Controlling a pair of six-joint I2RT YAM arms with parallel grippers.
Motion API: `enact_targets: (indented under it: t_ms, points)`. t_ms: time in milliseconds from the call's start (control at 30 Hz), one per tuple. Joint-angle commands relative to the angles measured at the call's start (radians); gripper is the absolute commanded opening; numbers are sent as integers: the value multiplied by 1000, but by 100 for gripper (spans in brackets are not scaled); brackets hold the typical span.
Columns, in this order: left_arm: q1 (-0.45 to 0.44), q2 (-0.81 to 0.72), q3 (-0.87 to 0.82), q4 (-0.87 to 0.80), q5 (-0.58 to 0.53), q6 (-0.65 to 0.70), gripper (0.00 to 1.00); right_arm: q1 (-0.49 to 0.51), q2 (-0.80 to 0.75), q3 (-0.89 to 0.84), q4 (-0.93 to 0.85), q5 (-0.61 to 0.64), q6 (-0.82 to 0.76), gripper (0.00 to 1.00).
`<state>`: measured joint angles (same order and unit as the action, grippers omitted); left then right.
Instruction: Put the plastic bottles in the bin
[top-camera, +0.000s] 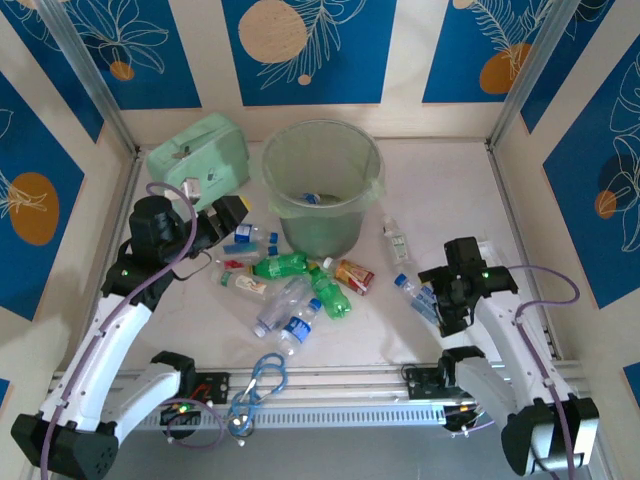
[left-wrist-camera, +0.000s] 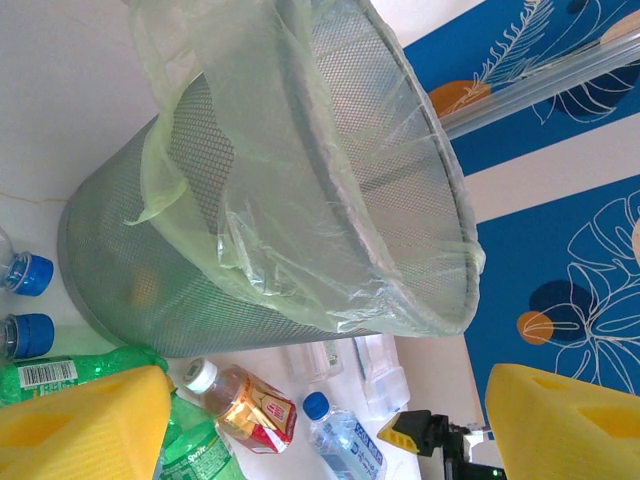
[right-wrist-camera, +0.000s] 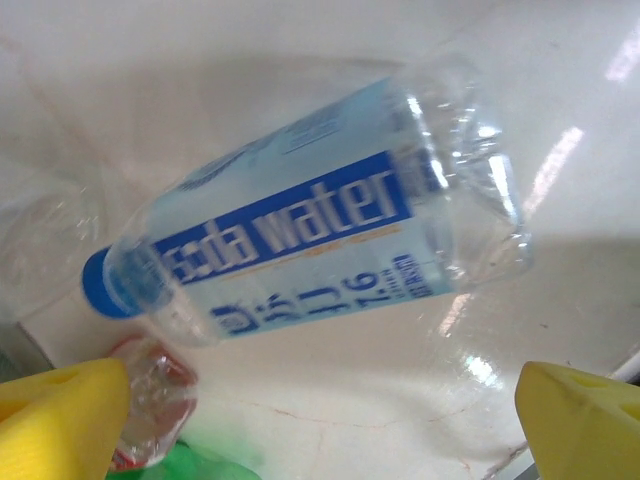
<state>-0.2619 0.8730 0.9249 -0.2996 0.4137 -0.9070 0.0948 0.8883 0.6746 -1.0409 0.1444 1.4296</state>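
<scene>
Bin (top-camera: 325, 232): a mesh bin lined with a pale green bag, standing upright at the back middle of the table (top-camera: 450, 190); one bottle in the bin (top-camera: 312, 198) lies on its floor, showing some blue.

Bottles on the table: a loose heap in front of the bin, near it; green bottle (top-camera: 280, 266) on its side; second green bottle (top-camera: 332, 295) just beside it; amber bottle (top-camera: 354, 276) with a red label to their right; clear bottles (top-camera: 282, 305) with blue labels nearest the arms; small clear bottle (top-camera: 397, 240) alone, right of the bin.

Left gripper (top-camera: 232, 216): hovers just left of the bin, above two blue-capped bottles (top-camera: 243, 238); in the left wrist view its yellow fingers (left-wrist-camera: 85, 425) stand well apart, released, nothing between them; the bin wall (left-wrist-camera: 300, 200) lies ahead of them.

Right gripper (top-camera: 440, 300): hangs over the soda water bottle (top-camera: 408, 289), well right of the heap; in the right wrist view that bottle (right-wrist-camera: 300, 230) lies on its side on the table, blue cap to the left; the yellow fingers (right-wrist-camera: 60, 420) are spread wide, released, apart from the bottle.

Other items: mint-green zip case (top-camera: 200, 155) left of the bin; coiled blue cord (top-camera: 265, 378) at the near edge.
</scene>
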Motion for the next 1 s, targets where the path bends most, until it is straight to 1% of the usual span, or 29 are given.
enact_targets:
  t_ms: [0, 100, 400, 500, 600, 733, 833, 967]
  points:
    - [7, -1, 28, 9, 18, 26, 82, -20, 40, -18, -21, -43, 132, 99]
    - [7, -6, 22, 6, 16, 31, 82, -38, 70, -20, 10, -31, 155, 99]
    - [7, -1, 8, 8, 22, 32, 82, -132, 118, -71, 106, -31, 153, 99]
    - [7, 5, 6, 16, 23, 31, 82, -162, 152, -89, 145, -53, 142, 99]
    - [7, 6, 6, 20, 25, 30, 82, -181, 184, -87, 162, -36, 122, 100]
    - [7, 5, 4, 10, 25, 37, 82, -201, 214, -90, 186, -25, 91, 98]
    - [7, 2, 0, 5, 23, 42, 82, -218, 238, -116, 237, -41, 64, 95]
    - [7, 0, -3, 3, 23, 42, 82, -226, 292, -106, 247, -29, 13, 92]
